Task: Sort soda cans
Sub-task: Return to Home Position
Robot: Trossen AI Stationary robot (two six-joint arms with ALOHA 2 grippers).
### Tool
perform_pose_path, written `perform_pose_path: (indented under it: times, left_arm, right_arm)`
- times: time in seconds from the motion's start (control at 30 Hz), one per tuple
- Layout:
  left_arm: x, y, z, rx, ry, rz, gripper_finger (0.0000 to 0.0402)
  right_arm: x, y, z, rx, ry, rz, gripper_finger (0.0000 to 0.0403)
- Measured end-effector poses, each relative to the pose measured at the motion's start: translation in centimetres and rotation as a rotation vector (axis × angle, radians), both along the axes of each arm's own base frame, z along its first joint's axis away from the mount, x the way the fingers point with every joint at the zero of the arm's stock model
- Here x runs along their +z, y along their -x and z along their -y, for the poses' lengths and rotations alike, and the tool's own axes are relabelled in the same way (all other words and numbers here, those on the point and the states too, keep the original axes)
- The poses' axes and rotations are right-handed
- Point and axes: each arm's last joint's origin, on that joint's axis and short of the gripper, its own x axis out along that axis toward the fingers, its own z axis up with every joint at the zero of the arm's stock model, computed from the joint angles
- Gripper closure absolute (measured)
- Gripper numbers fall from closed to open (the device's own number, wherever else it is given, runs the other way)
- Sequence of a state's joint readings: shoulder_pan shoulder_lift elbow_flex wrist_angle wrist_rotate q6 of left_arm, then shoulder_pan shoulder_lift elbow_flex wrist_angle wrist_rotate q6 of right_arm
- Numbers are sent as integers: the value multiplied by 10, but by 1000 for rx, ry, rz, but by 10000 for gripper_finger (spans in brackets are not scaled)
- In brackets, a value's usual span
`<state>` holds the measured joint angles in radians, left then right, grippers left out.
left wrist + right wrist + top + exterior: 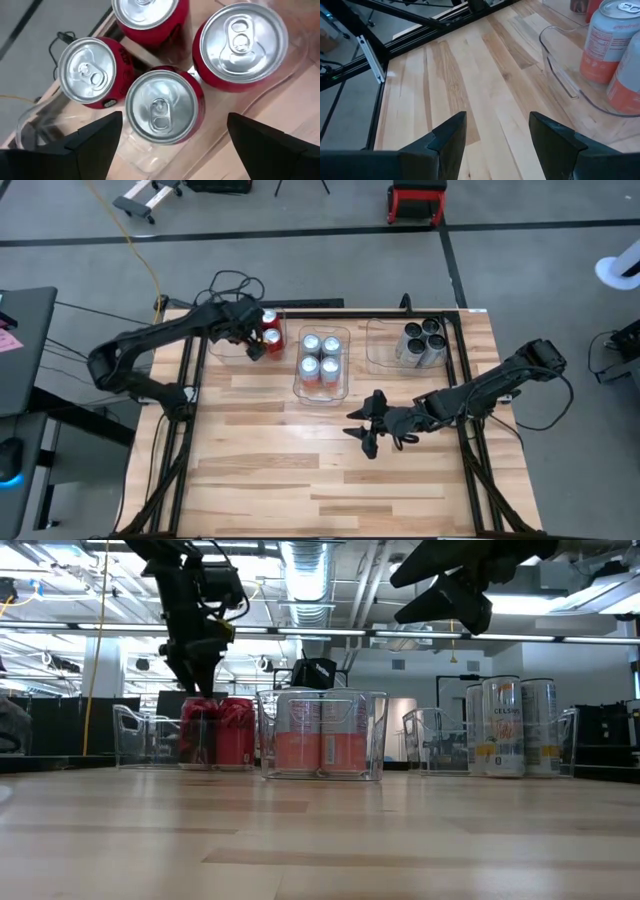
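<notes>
The left gripper [254, 345], jaws spread and empty, is hovering just above four red soda cans [160, 107] standing in the left bin [228, 345]. The right gripper [365, 430], jaws also spread, is waiting over the table [300, 470]. Swinging sideways before lifting would likely be risking a finger toppling a can.

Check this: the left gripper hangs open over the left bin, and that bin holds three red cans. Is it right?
Not three: the left wrist view shows four red cans in the left bin. The left gripper does hang open over it.
</notes>
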<state>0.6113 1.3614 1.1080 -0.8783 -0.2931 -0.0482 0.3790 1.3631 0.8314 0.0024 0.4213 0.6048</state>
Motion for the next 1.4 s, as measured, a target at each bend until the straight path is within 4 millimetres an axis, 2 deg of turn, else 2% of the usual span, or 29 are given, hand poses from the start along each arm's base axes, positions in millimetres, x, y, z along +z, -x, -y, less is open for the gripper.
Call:
perform_pose_path:
  times: [0.13, 0.23, 0.33, 0.47, 0.63, 0.77, 0.87, 1.0, 1.2, 1.3, 1.4]
  left_arm:
    - [14, 10, 9, -11, -26, 33, 44]
    - [32, 20, 21, -94, -89, 67, 43]
    - [52, 32, 39, -167, -133, 155, 43]
    - [75, 48, 66, -244, -142, 340, 43]
    - [87, 55, 95, -369, -115, 463, 43]
    - [92, 52, 115, -491, -115, 510, 42]
    - [97, 45, 128, -549, -119, 580, 42]
    - [94, 32, 142, -643, -141, 673, 42]
    - [74, 18, 144, -643, -142, 699, 42]
    - [64, 12, 144, -636, -138, 673, 42]
    - [54, 6, 143, -612, -119, 640, 42]
  right_arm:
    - [1, -2, 3, -3, 13, 8, 168]
    - [4, -9, 19, 17, 101, 29, 168]
    - [9, -15, 35, 132, 204, 20, 168]
    - [8, -18, 52, 98, 241, 3, 168]
    - [1, -23, 67, 2, 212, -35, 168]
    - [-7, -22, 63, -103, 255, -83, 168]
    - [-10, -18, 55, -112, 301, -120, 168]
    - [-7, -14, 45, -86, 311, -110, 168]
    - [6, -1, 32, -103, 348, -72, 172]
    - [15, 10, 24, -100, 375, -60, 190]
    - [25, 22, 18, -98, 420, -39, 229]
